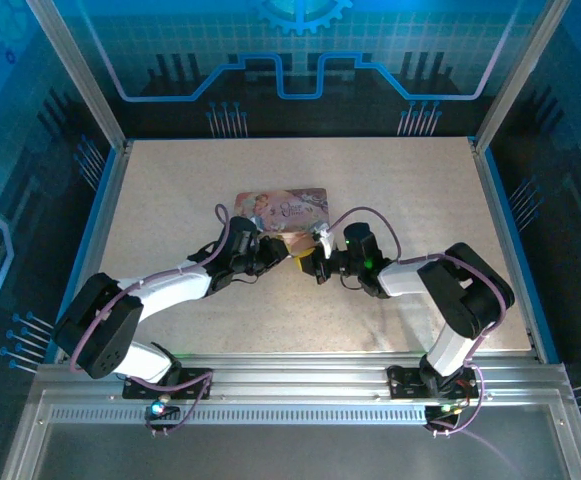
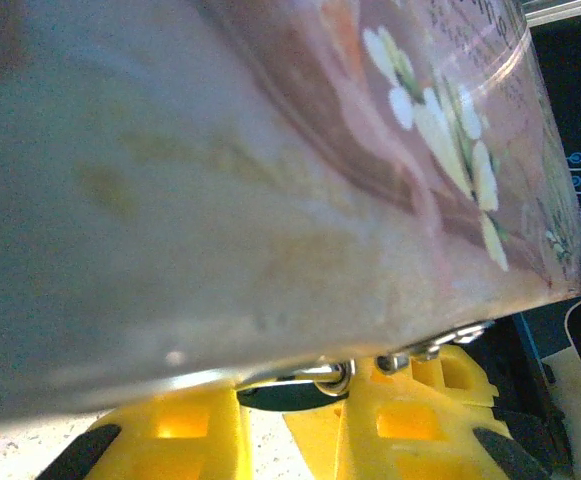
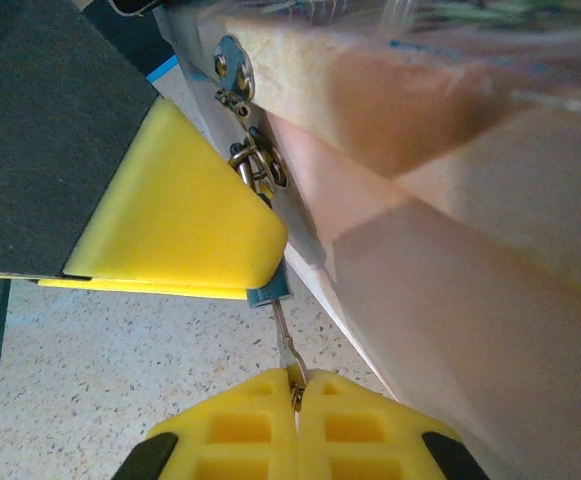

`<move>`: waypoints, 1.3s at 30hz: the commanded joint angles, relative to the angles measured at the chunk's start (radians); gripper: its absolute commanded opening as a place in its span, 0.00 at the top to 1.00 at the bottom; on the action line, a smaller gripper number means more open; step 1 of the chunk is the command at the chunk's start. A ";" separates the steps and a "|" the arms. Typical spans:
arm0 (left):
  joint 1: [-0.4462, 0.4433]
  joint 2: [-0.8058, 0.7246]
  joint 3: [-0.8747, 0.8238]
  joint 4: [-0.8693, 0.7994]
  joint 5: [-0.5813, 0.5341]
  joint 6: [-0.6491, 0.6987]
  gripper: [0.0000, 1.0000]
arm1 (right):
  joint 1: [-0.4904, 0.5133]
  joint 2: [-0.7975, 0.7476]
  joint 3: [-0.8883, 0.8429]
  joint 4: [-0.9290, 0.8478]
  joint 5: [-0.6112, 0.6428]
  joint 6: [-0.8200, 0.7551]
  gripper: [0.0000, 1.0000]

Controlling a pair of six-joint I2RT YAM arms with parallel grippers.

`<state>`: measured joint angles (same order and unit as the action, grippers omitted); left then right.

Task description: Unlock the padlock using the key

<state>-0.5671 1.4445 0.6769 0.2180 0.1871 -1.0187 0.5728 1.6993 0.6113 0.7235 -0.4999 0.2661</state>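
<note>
I judge the job about midway. The key [image 3: 286, 340] is picked up and brought to the padlock [image 3: 268, 292], but nothing shows the lock open yet. From the right wrist I see the thin metal blade run up from the fingertips to the underside of the small bluish body. Whether it is fully seated in the keyhole I cannot tell. Silvery shackle bits sit at the hasp [image 3: 255, 165] on the side of the pink tin [image 1: 282, 205], so I reckon the turn and the freeing of the shackle are left.

The right jaws are clenched on the key, pressed flat together, with the padlock just beyond their tips and in line with them. The left jaws grasp the padlock: from the left wrist its dark body sits in the narrow gap between the yellow fingers [image 2: 185, 435], right under the tin's wall. From above, both arms meet at the tin's near edge, mid-counter [image 1: 170, 190].
</note>
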 commanded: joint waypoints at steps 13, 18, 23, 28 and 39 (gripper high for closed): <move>-0.068 -0.006 0.010 0.146 0.303 -0.065 0.90 | 0.067 0.011 0.051 0.324 -0.075 0.039 0.98; -0.068 -0.001 0.024 0.112 0.306 -0.040 0.90 | 0.067 0.004 0.059 0.323 -0.072 0.039 0.99; -0.068 0.001 0.023 0.055 0.279 0.009 0.90 | 0.036 -0.034 0.062 0.306 -0.104 0.048 0.99; -0.067 0.007 0.023 0.025 0.253 0.043 0.90 | 0.034 -0.061 0.051 0.247 -0.125 0.024 0.99; -0.053 0.008 0.016 0.080 0.244 -0.006 0.91 | 0.042 -0.061 -0.013 0.178 -0.081 -0.018 0.99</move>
<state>-0.5648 1.4445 0.6785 0.2337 0.2039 -0.9985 0.5701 1.6791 0.5873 0.7254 -0.4946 0.2596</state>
